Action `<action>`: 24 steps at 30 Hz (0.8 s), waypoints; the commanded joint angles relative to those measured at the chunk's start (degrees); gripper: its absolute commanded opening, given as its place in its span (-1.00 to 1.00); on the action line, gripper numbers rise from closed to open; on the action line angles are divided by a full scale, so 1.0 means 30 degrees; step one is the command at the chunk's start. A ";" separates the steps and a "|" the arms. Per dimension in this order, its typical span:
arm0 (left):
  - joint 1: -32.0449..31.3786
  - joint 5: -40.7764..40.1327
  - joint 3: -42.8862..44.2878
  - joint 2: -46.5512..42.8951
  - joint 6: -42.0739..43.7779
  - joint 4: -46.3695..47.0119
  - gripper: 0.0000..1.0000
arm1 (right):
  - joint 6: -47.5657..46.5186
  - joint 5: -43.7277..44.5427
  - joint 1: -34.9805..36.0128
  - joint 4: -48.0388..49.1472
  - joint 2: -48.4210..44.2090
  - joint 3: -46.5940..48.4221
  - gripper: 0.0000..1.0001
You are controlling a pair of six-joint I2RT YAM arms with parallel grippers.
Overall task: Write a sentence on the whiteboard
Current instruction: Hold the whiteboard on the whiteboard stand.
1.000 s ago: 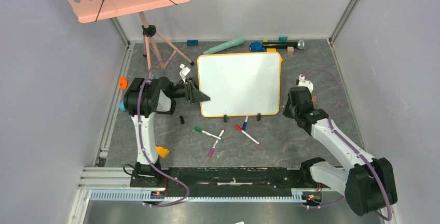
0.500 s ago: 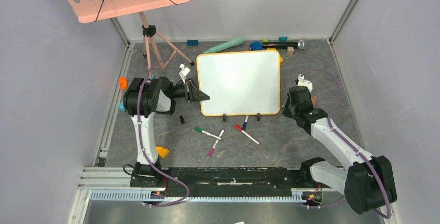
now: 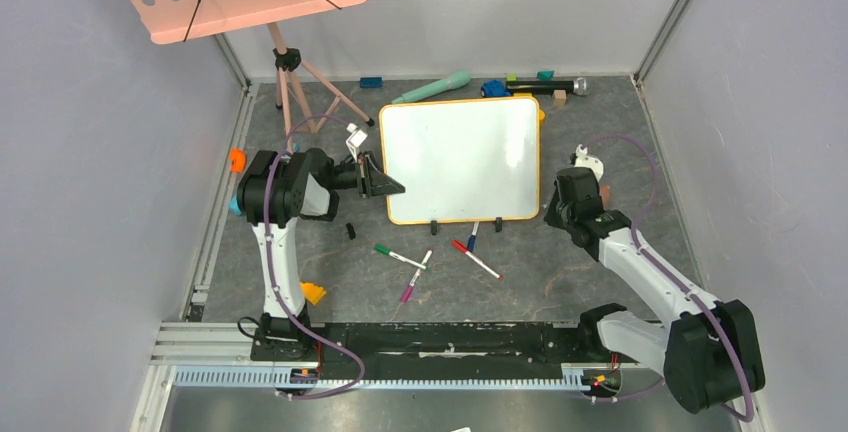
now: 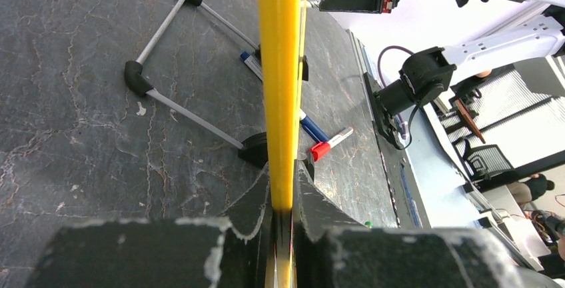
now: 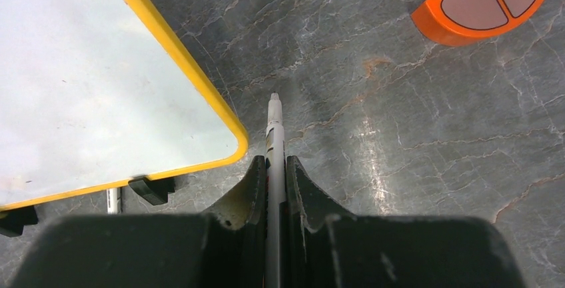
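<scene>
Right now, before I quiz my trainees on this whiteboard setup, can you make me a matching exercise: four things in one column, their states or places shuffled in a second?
Things:
1. left gripper
2. right gripper
3. whiteboard
4. red-capped marker

States or places:
A. lies on the table in front of the whiteboard
B. shut on the whiteboard's yellow rim
C. shut on a white marker
D. no writing visible on its face

Pairs: 1-B, 2-C, 3-D, 4-A.
</scene>
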 commanded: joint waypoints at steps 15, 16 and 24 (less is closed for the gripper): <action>0.0184 -0.3506 -0.2639 -0.1149 0.4477 0.1013 -0.96 | 0.1238 0.0366 -0.0004 0.0777 0.0724 0.0723 -1.00; 0.0170 -0.3482 -0.2579 -0.1092 0.4306 0.1013 -0.96 | 0.1233 0.0383 0.0018 0.0791 0.0642 0.0708 -1.00; 0.0185 -0.2306 -0.0498 0.0479 0.0971 0.1013 -0.70 | 0.0822 0.0400 0.0004 0.0140 -0.0229 0.0695 -1.00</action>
